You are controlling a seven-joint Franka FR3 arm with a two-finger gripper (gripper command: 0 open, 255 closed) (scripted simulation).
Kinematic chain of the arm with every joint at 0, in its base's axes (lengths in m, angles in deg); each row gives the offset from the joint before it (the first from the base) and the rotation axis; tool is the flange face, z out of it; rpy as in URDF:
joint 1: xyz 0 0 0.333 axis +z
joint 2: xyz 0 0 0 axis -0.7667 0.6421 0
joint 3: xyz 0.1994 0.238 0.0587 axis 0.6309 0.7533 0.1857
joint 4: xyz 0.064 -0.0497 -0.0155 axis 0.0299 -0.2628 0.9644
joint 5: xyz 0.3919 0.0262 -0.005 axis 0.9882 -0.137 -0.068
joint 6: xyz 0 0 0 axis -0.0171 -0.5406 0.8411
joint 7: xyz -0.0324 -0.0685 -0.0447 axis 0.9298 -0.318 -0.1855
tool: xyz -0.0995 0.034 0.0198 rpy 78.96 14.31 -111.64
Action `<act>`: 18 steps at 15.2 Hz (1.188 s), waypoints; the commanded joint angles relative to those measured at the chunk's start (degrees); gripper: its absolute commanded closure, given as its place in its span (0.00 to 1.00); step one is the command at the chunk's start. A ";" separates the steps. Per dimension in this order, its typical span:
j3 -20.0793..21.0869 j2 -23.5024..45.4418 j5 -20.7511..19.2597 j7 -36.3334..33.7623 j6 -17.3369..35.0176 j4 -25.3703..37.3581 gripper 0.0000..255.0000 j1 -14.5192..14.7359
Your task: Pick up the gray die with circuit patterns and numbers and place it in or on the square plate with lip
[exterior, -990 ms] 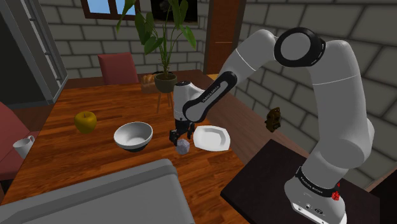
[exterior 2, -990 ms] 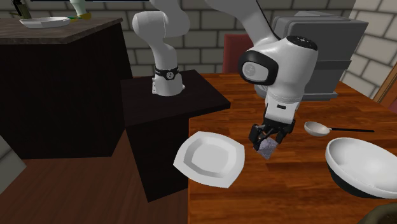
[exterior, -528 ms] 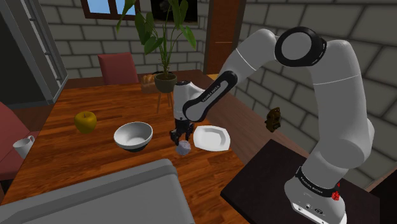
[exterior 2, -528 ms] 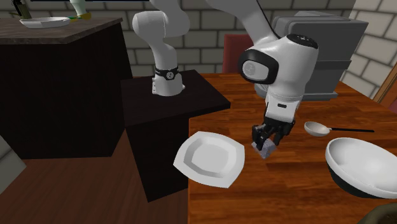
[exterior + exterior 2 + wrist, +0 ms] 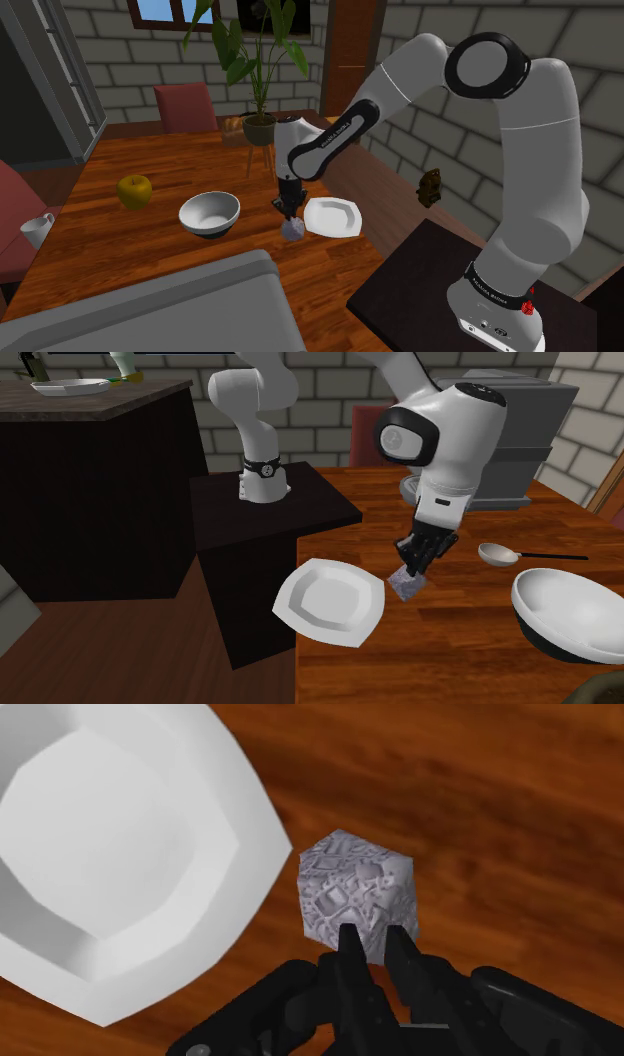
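Die (image 5: 355, 889): grey cube, faces covered in raised circuit-like relief; it sits at the very tip of the hand (image 5: 372, 930), tilted a little in the second exterior view; whether it rests on the tabletop (image 5: 120, 250) or hangs just clear of it, cannot tell. Hand: black, pointing steeply down from the arm (image 5: 520, 180), its end overlapping the die's near edge; cannot tell whether it is pinching the die, pressed together or spread. Square plate (image 5: 110, 844): white, raised lip, lying flat on the brown wooden tabletop just beside the die; nothing on it; in the shoulder view it lies to the right of the die, in the second exterior view to the left. Bowl (image 5: 210, 210): white inside, dark outside, on the die's other side, apart from it. Apple (image 5: 134, 190): yellow, well apart, beyond the bowl. Spoon (image 5: 498, 555): on the tabletop between hand and bowl in the second exterior view. Stand (image 5: 420, 290): dark box at the tabletop's edge.
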 commanded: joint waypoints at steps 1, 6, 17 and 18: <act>0.46 -1.25 0.68 0.47 -1.29 -0.32 1.00 -0.43; 0.90 -2.49 1.34 0.93 -2.48 -0.25 0.00 -0.81; 1.02 4.87 -2.58 8.98 5.85 -1.44 0.00 -0.86; 1.02 4.87 -2.58 8.98 5.85 -1.44 0.00 -0.86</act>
